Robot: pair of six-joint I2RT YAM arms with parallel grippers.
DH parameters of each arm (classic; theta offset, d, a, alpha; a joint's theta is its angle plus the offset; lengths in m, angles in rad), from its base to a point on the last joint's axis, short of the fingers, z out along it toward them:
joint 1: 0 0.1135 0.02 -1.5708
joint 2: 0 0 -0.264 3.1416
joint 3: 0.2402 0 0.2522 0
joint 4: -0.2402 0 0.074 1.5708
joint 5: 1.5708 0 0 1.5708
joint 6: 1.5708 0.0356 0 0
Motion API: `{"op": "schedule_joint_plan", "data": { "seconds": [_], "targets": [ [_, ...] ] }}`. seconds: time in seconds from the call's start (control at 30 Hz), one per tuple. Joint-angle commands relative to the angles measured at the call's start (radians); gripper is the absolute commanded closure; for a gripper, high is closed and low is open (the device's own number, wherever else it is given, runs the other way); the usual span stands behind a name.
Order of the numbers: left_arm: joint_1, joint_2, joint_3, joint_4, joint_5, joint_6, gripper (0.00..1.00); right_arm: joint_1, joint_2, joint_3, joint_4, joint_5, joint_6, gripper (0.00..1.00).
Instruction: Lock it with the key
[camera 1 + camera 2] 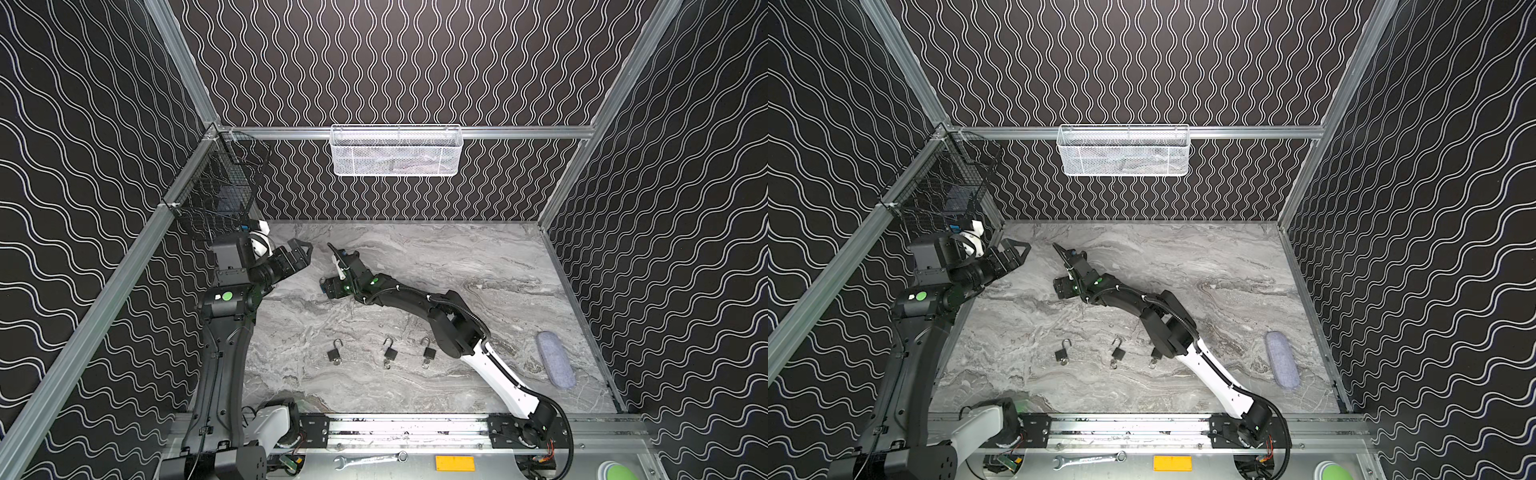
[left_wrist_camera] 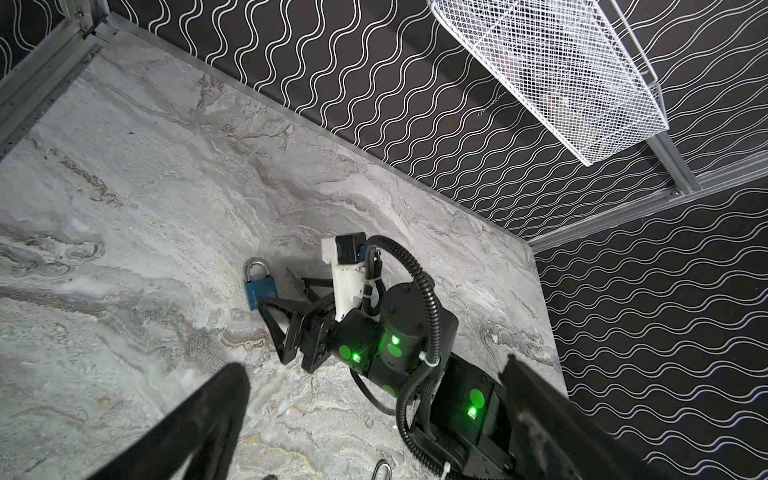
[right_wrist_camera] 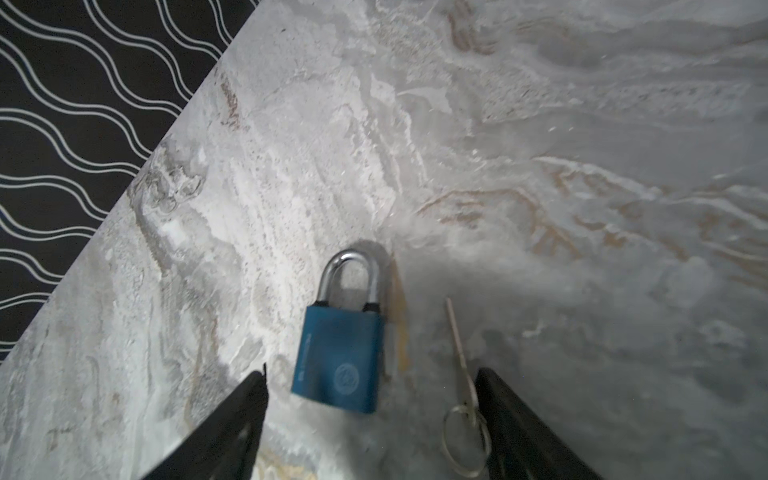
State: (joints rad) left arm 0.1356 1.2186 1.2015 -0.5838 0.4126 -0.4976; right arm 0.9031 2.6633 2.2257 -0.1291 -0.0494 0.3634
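Straddling the blue padlock (image 3: 338, 357) on the counter (image 3: 540, 124), your right hand (image 3: 370, 374) stood open and empty; the key (image 3: 459, 345) lay loose beside it. Your left hand (image 1: 301, 251) hung open. Its shackle looked shut; three black padlocks (image 1: 390, 353) looked undone.

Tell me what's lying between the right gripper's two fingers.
In the right wrist view, the blue padlock lies flat on the table between the fingers, with a ringed key beside it, close to one finger.
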Motion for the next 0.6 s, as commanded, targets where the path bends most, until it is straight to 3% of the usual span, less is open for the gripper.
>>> {"op": "schedule_joint_plan", "data": {
  "seconds": [0.0,0.23,0.37,0.57],
  "targets": [
    [0.000,0.002,-0.014,0.027,0.006,0.002,0.01,0.002,-0.007,-0.004,-0.062,-0.055,-0.013,0.20],
    [-0.001,0.016,-0.046,0.026,-0.020,-0.011,0.01,-0.001,-0.034,0.019,-0.097,-0.042,0.017,0.20],
    [0.000,0.002,-0.066,0.041,-0.055,-0.038,0.01,-0.024,-0.093,-0.083,-0.090,-0.025,0.046,0.20],
    [0.001,0.021,-0.071,0.062,-0.002,-0.010,0.01,-0.059,-0.219,-0.287,-0.002,-0.035,0.044,0.19]
  ]
}}
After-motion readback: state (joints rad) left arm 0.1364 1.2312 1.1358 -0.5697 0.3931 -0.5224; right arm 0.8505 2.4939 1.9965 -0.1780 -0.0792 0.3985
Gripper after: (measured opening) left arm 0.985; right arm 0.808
